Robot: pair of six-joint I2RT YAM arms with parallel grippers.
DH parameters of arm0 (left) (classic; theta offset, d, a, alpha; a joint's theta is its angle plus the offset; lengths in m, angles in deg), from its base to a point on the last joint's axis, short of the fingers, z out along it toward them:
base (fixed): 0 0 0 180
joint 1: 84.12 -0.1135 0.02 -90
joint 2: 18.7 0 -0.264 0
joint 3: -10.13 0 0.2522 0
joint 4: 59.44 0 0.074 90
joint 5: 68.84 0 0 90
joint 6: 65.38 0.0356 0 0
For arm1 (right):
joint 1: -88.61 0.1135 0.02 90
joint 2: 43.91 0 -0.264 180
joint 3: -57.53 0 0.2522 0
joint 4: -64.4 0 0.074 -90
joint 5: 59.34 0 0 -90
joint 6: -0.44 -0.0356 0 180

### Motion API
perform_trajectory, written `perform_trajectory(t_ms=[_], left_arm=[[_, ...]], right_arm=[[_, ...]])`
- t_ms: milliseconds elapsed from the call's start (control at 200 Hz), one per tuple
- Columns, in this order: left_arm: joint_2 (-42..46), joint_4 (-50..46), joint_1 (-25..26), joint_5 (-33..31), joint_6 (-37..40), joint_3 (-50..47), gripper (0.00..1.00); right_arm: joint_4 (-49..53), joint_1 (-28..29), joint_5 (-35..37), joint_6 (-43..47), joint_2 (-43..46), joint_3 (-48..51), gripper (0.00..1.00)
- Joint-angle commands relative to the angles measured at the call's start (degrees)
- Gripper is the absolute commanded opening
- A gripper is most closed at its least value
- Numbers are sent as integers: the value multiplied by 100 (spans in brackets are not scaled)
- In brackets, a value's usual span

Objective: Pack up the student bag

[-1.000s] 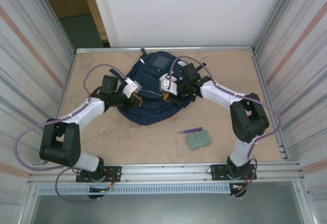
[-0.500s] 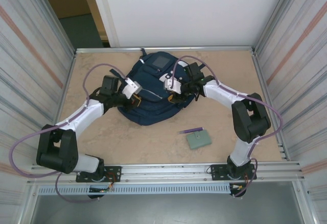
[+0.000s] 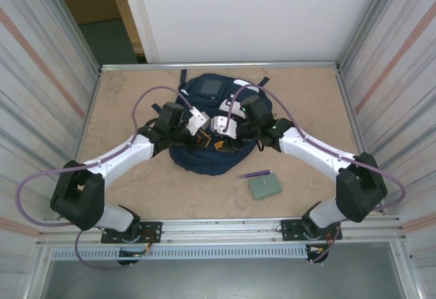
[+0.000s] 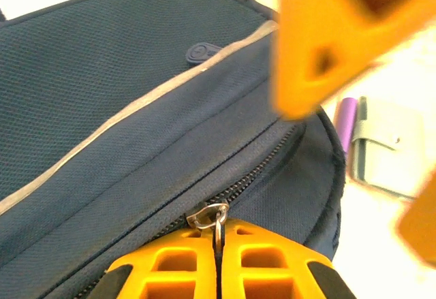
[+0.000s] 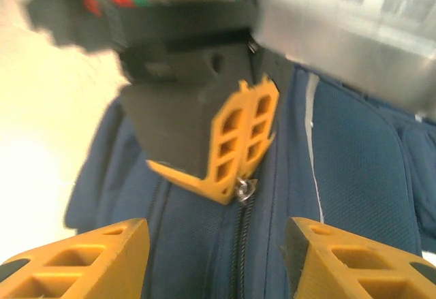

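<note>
The student bag (image 3: 204, 156), navy with a pale stripe, lies at the table's middle back. My left gripper (image 3: 204, 134) rests on top of it, shut on the metal zipper pull (image 4: 212, 216). Its orange fingertips (image 4: 218, 244) pinch the ring at the closed zipper line (image 4: 262, 166). In the right wrist view the same left gripper (image 5: 251, 150) holds the pull (image 5: 243, 188). My right gripper (image 5: 214, 258) hovers open just in front, its fingers (image 5: 88, 258) straddling the zipper and touching nothing. From above, the right gripper (image 3: 221, 142) sits close beside the left one.
A small grey-green case (image 3: 265, 187) and a purple pen (image 3: 254, 174) lie on the table to the right front of the bag. They are also in the left wrist view, the pen (image 4: 346, 118) beside the case (image 4: 385, 150). Corrugated walls (image 3: 41, 95) close in both sides.
The right gripper has let go and opened. Both arms swung toward the bag's middle, the left gripper carrying the zipper pull rightward. The bag has shifted slightly.
</note>
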Motion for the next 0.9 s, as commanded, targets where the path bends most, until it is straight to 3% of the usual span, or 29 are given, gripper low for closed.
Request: perform_trajectory(t_ms=[0,75,190,281,381,496,621,722,897], left_arm=[[26,564,48,402,-347,244,0],[114,491,36,247,-226,191,0],[254,138,-281,-57,-264,93,0],[334,-47,-933,-196,-663,-84,0],[391,-353,-1599,-609,-959,-235,0],[325,-810,-1998,-216,-849,-137,0],[444,-594,-1729,629,-678,-138,0],[574,-116,-1312,942,-831,-178,0],[460,297,-654,952,-1127,93,0]], right_arm=[[-309,7,945,-187,-238,119,54],[-280,-78,1132,9,-270,213,47],[-58,-307,883,268,-189,280,16],[55,-531,697,541,-104,363,11],[43,-1048,35,576,-37,424,7],[-281,-1524,-218,519,-168,400,11],[-218,-1608,-420,191,-339,84,36],[-56,-1281,-434,207,-124,75,43],[477,-433,-91,285,298,-30,46]])
